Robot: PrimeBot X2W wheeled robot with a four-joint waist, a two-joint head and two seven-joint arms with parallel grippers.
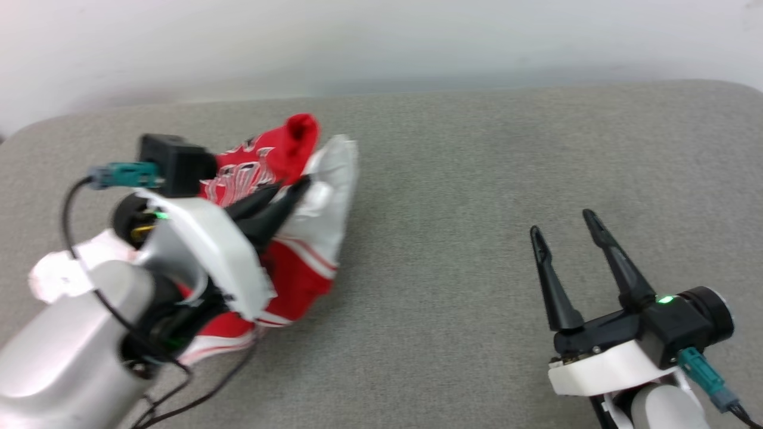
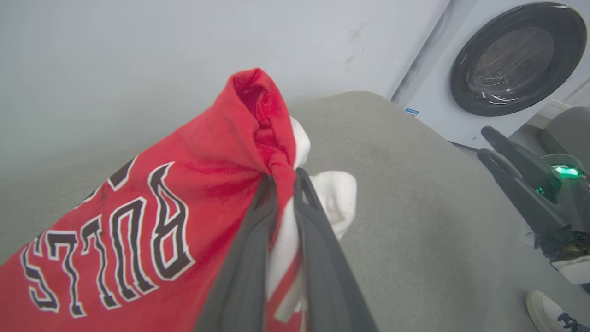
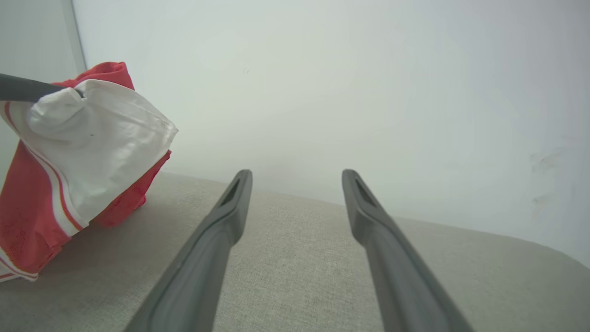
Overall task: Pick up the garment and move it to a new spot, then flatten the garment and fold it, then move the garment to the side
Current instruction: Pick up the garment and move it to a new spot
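Pick-up step. My left gripper pinches garment, bunched. Right gripper wide, empty. Next, probably: carry to new spot, release.

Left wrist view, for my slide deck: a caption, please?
Left claw shut on the bunched red Bulls jersey, grey padded surface beyond.

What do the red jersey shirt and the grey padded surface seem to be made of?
Red-and-white jersey shirt: probably synthetic sports mesh, matte; tiny holes show in the red part. Grey padded surface: seemingly woven upholstery fabric, matte; fine weave shows.
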